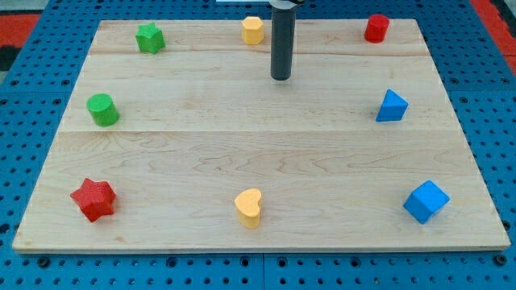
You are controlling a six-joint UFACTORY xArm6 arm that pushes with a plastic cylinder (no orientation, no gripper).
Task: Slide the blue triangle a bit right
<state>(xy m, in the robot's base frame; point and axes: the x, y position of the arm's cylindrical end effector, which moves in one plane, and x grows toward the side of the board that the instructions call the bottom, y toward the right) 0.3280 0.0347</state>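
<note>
While my tip [280, 77], a bare jawless rod holding nothing, stands well left of the blue triangle [391, 106] near the board's [242, 153] right edge, approach seems pending: reaching its left face comes next.

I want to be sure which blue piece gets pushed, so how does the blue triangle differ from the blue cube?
The blue triangle is a wedge with a pointed top; the blue cube is boxy with flat square faces. The triangle sits mid-height at the view's right edge; the cube lies below it, near the bottom right corner. The triangle looks smaller than the cube. My tip is nearer the triangle, to its left, touching neither. Both share the same blue and rest on the wooden board.
</note>
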